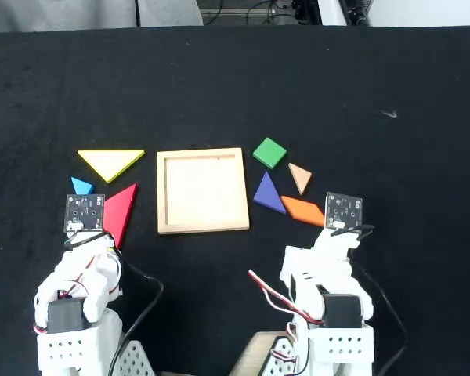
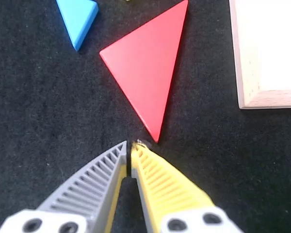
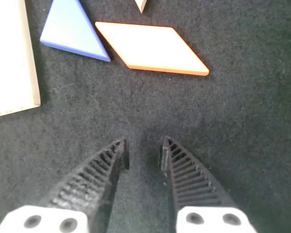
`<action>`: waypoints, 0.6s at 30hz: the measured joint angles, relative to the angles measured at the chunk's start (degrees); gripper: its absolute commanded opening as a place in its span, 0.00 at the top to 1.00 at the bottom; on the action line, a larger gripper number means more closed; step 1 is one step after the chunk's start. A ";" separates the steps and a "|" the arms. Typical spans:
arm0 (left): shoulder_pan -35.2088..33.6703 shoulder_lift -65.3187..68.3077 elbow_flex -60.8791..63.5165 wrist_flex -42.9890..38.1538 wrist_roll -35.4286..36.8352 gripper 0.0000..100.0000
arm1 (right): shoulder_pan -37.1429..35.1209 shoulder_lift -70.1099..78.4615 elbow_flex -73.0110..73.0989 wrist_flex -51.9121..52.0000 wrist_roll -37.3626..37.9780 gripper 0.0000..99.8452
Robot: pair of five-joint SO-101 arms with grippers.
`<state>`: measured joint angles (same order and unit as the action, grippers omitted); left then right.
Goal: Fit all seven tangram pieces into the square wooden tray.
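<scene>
Left pincer (image 2: 130, 147): grey and yellow jaws closed tip to tip, nothing between them. It hangs low over the black cloth surface (image 1: 219, 86), just short of the nearest corner of the red triangle, not touching it.

Right pincer (image 3: 143, 148): black jaws a little apart, holding nothing, over bare cloth. The orange parallelogram lies near, ahead of its tips.

Red flat wooden triangle (image 2: 148, 73): flat on the surface at 8 o'clock from the tray, near its left wall but apart from it.

Small light-blue triangle (image 2: 78, 17): at 9 o'clock from the tray, just beside the red triangle on the side away from the tray, not touching it.

Large yellow triangle (image 1: 111, 162): at 10 o'clock from the tray, long edge away from the arms, above the red and light-blue pieces.

Orange parallelogram (image 3: 153, 48): at 4 o'clock from the tray, with 1 corner just beside the violet triangle.

Violet-blue triangle (image 3: 70, 26): at 3 o'clock from the tray, close to its right wall.

Small tan triangle (image 1: 300, 177): at 3 o'clock, beyond the violet-blue triangle, apart from it.

Green square (image 1: 269, 153): at 2 o'clock from the tray, off its far right corner.

Square pale wooden tray (image 1: 161, 192): centred between the 2 arms. All 7 pieces lie outside it, 3 to its left and 4 to its right.
</scene>
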<state>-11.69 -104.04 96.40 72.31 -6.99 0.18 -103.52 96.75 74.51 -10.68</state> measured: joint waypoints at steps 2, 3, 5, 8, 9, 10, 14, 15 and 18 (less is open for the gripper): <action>0.88 0.00 0.00 0.00 0.09 0.97 | 0.00 0.00 0.00 0.00 0.00 0.88; 1.93 0.00 0.00 0.00 0.09 0.97 | 0.00 0.00 0.00 0.00 0.00 0.88; 3.78 0.00 0.00 0.00 0.00 0.97 | 0.00 0.00 0.00 0.00 0.00 0.88; 5.71 0.00 0.00 0.00 0.00 0.97 | 0.00 0.00 0.00 0.00 0.00 0.88; 5.89 0.00 0.00 0.00 0.00 0.97 | 0.00 0.00 0.00 0.00 0.00 0.88; 5.98 0.00 0.00 0.00 0.00 0.97 | -0.18 0.00 0.00 0.00 0.00 0.88; 7.03 0.00 0.00 0.00 0.00 0.97 | -0.26 0.00 0.00 0.00 0.00 0.88; 7.56 0.00 0.00 0.00 0.00 0.97 | -0.26 0.00 0.00 0.00 0.00 0.88; 8.44 0.00 -0.09 0.00 0.00 0.97 | -0.26 0.00 0.00 0.00 0.00 0.88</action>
<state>-3.25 -104.04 96.31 72.31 -6.99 -0.09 -103.52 96.75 74.51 -10.68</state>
